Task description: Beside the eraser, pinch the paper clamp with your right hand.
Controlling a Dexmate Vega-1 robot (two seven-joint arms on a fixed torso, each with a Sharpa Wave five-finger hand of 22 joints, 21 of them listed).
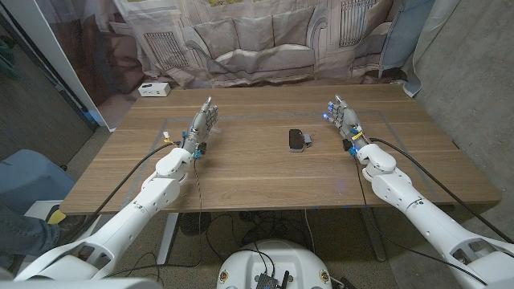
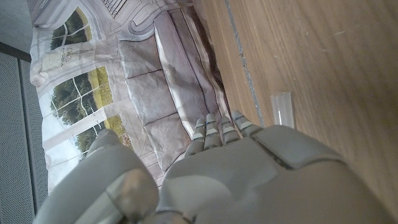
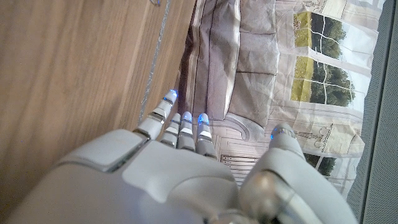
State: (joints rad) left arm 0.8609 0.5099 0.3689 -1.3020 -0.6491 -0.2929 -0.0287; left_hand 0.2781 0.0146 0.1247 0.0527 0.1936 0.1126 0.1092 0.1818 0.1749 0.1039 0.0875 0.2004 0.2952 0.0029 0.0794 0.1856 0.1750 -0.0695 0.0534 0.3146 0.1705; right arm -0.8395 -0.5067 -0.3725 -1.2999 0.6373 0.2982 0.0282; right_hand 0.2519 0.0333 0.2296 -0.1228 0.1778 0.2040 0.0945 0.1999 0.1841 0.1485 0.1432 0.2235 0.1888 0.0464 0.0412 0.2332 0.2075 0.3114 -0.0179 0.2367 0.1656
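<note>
The wooden table (image 1: pixel 265 172) is seen from the head view with both white arms reaching onto it from the near corners. The left hand (image 1: pixel 202 123) is held over the left part of the table, its fingers extended and slightly apart, and nothing is held in it. The right hand (image 1: pixel 344 117) is held over the right part, its fingers likewise extended and parted, with small blue lights at the fingertips; nothing is gripped by it either. Neither palm meets the tabletop.

Between the two hands, nearer the right one but well apart from it, a dark oblong object taken to be the eraser (image 1: pixel 296 140) lies on the wood. Just beside it, on the side toward the right hand, a small dark and metallic piece taken to be the paper clamp (image 1: pixel 307 141) is seen; whether the two touch cannot be told.

In the left wrist view, the palm of the left hand (image 2: pixel 249 174) is seen, with a small clear strip (image 2: pixel 283 109) on the wood near its fingers. In the right wrist view, the palm of the right hand (image 3: pixel 168 174) is seen with its fingers straight.

At the far left corner a small white box (image 1: pixel 152 89) rests on the table. Behind the table a printed backdrop (image 1: pixel 257 40) showing a sofa and windows is hung.
</note>
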